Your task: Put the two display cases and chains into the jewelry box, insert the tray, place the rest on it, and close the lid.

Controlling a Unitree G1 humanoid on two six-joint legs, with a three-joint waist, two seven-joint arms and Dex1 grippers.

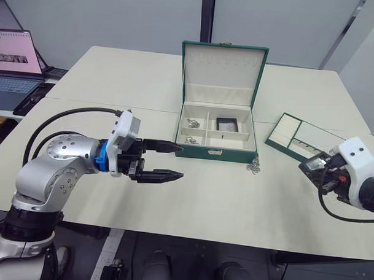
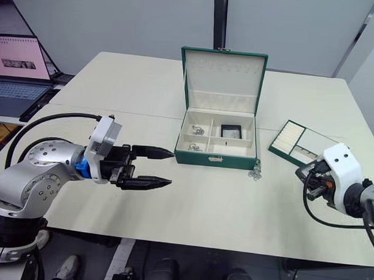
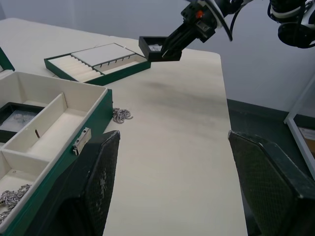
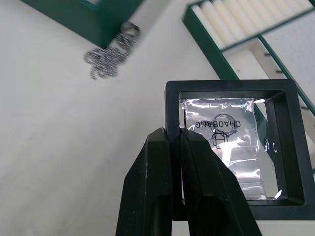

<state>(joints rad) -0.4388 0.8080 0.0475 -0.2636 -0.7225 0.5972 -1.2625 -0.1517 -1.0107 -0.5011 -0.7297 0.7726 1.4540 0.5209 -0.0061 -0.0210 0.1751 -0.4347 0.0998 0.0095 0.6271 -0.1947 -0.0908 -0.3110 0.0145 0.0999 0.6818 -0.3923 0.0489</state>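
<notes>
Display case (image 4: 236, 147), black-framed with a clear window over a printed sachet, is pinched at one frame edge by the right gripper (image 4: 174, 142), above the desk's (image 1: 203, 202) right part, just beside the tray (image 1: 291, 136). The tray lies flat near the desk's right edge, ring rolls at its far end. A second display case (image 1: 227, 123) lies in a rear compartment of the jewelry box (image 1: 216, 154), which stands mid-desk with its lid (image 1: 223, 70) upright. Chains (image 1: 192, 123) lie in the box's left compartments; one more chain (image 1: 254, 165) sits on the desk just beside the box's front right corner. The left gripper (image 1: 174, 161) hangs with jaws wide, holding nothing, near the box's front left corner. A laptop (image 1: 14, 66) sits beyond the desk's left edge
</notes>
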